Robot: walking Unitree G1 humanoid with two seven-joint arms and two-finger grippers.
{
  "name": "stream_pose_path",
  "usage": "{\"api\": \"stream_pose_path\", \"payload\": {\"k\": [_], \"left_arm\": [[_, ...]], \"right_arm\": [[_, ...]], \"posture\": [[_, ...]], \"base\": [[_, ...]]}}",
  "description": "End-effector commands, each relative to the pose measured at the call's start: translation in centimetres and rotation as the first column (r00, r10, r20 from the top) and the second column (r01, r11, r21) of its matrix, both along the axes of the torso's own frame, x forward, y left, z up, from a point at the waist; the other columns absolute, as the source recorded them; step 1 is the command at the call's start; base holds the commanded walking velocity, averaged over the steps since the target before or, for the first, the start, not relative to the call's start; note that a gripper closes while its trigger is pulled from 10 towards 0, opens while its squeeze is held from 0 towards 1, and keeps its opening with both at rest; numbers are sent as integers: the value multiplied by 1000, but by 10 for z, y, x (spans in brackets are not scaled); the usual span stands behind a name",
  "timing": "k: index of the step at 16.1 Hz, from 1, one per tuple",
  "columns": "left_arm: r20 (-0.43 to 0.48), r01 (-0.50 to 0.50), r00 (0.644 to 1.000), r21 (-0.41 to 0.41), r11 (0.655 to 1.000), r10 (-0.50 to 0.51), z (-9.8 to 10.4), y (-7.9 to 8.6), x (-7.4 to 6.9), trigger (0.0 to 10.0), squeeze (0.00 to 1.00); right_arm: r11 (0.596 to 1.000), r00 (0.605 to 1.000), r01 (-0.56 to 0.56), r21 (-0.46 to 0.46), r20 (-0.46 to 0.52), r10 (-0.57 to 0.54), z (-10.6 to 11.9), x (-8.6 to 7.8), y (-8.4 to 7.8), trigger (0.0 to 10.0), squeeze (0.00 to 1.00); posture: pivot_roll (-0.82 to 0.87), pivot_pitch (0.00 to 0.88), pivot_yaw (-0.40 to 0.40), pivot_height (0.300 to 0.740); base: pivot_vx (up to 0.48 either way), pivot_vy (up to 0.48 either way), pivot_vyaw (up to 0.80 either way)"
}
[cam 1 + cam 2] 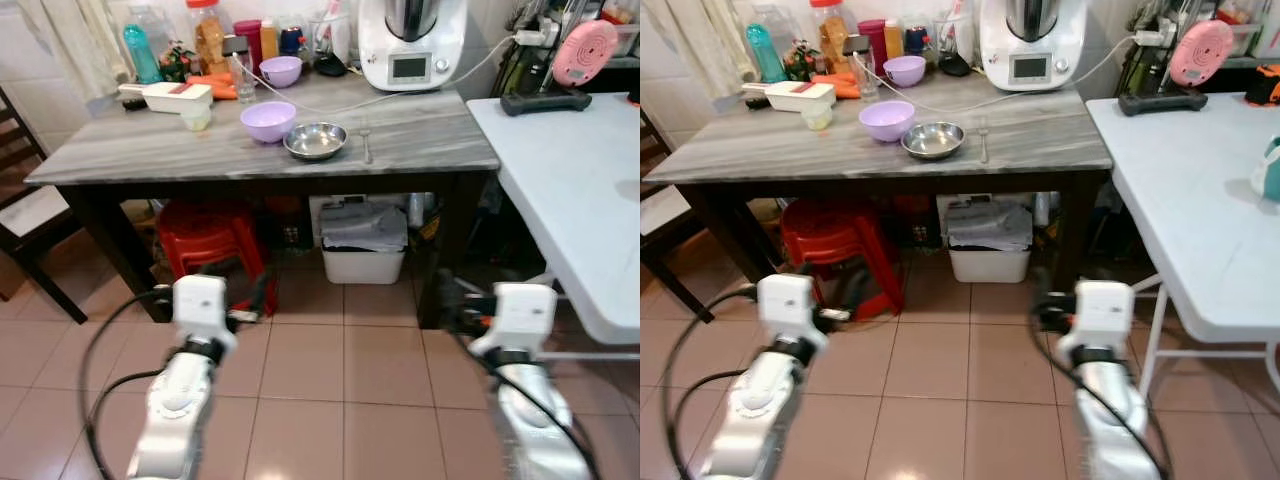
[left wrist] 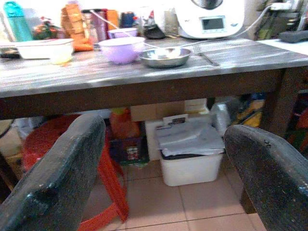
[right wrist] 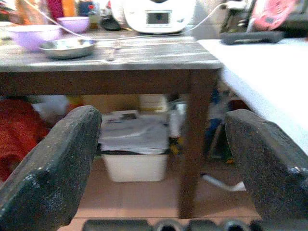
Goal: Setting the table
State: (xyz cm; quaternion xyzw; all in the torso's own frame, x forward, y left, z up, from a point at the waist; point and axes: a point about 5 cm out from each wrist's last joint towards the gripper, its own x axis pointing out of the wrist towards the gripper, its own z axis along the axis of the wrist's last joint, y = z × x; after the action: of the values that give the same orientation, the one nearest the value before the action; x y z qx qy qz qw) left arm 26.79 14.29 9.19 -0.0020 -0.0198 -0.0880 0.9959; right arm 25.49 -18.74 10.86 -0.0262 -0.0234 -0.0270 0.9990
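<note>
Both the left gripper and right gripper hang spread and empty low in frame, their fingertips in view, while the steel bowl, lilac bowl and barely discernible fork sit upper centre on the grey table.

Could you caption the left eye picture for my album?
Both open grippers, left gripper and right gripper, held low facing the grey table.

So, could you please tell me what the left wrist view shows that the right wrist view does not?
Left wrist view's own: the teal bottle and the open left gripper. Right wrist view's own: the pink round gadget and the open right gripper. Shared: the steel bowl, the lavender bowl and the white bin under the wooden table.
</note>
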Motion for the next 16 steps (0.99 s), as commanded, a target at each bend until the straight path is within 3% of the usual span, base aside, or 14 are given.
{"api": "stream_pose_path", "payload": {"k": [1,13,16], "left_arm": [[-6,-26,1000,16,1000,26,0,11,0,10000,0],[-9,-8,1000,2,1000,8,2,9,2,10000,0],[14,-11,1000,-14,1000,11,11,10,5,10000,0]], "right_arm": [[1000,1000,-24,19,12,24,3,2,10,10000,0],[999,1000,-27,22,16,26,5,3,11,10000,0],[1000,998,-25,7,58,24,16,3,10,10000,0]], "posture": [[-56,0,72,740],[-56,0,70,740],[-57,0,70,740]], "base": [[0,-360,0],[0,-345,0],[0,-326,0]]}}
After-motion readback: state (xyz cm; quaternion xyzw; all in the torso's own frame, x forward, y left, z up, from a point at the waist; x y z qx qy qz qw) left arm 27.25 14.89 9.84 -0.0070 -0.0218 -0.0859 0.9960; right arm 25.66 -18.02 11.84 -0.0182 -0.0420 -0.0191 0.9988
